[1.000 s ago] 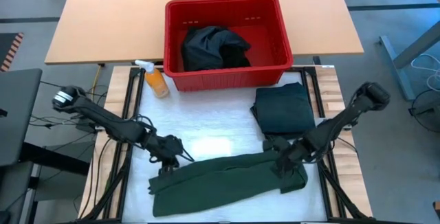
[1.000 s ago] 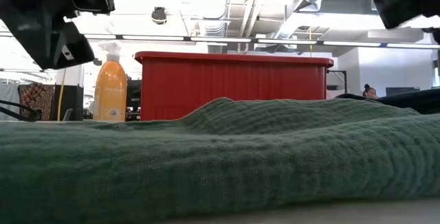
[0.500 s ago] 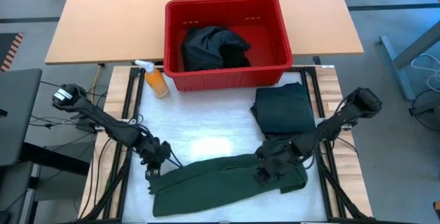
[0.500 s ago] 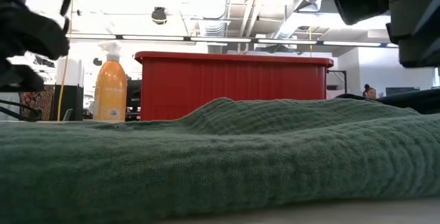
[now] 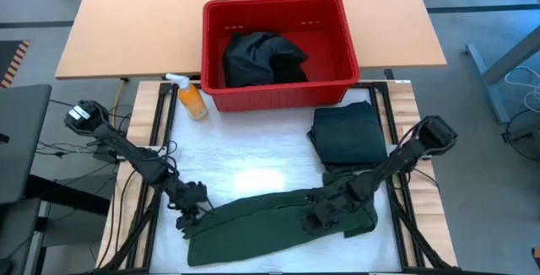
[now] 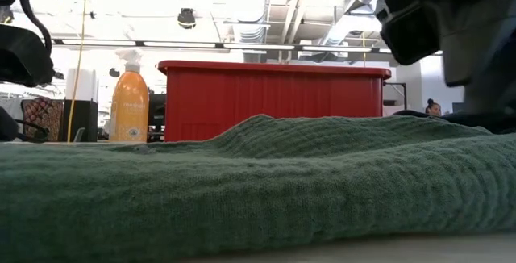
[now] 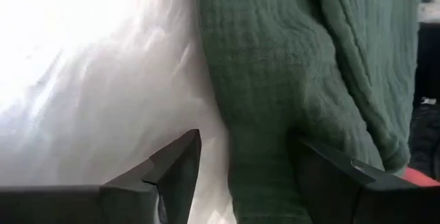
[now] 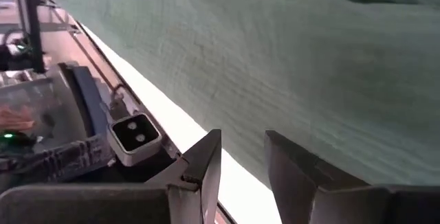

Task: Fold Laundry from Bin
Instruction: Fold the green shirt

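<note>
Two grippers on the long green waffle-knit cloth (image 5: pixel 278 220): left gripper (image 5: pixel 187 213) spread wide at its edge, right gripper (image 5: pixel 316 216) part-open above it.

- The green cloth (image 6: pixel 258 182) fills the lower half of the low view and hides the table behind it.
- The bottom of the red bin (image 6: pixel 272 100) is hidden.
- The orange bottle (image 6: pixel 129 102) label is too small to read.

Two slim dark jointed arms; black cables trailing; left claw (image 5: pixel 187 213) and right claw (image 5: pixel 316 216) with wedge-shaped black fingers (image 7: pixel 175 172)
</note>
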Tool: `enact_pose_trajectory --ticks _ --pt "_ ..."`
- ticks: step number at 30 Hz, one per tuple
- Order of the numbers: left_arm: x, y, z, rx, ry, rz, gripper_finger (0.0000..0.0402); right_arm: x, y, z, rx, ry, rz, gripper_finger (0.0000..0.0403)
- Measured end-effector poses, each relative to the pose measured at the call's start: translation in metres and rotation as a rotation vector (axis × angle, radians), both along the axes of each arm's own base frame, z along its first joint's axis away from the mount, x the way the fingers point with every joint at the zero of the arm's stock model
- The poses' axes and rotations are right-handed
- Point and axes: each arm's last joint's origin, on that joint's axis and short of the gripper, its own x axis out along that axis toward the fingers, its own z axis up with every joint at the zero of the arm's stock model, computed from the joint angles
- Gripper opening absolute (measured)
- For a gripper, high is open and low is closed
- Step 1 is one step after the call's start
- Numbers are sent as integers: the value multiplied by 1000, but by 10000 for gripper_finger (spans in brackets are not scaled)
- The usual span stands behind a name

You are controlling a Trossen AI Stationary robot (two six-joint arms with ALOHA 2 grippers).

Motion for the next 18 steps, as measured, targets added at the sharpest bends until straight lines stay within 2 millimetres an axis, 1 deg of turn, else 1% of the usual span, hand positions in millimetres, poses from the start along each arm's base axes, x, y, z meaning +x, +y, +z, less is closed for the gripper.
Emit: enact_pose_trajectory --ticks 3,6,9,13,14,18 --pt "-4 1 -5 10 14 5 204 3 2 -2 8 -26 -8 140" --pt "-2 0 -3 -7 -20 2 178 5 1 -1 -3 -49 -32 140" --pt "1 -2 -1 -22 -68 -12 131 6 -1 0 -13 -64 -43 140" --pt "3 -4 2 -29 -102 -42 33 8 -4 1 -23 -69 -47 140" --pt "3 -5 3 -32 -109 -47 17 8 -5 1 -27 -71 -47 140" --pt "1 -2 6 -32 -116 -44 4 10 -7 1 -38 -78 -41 140"
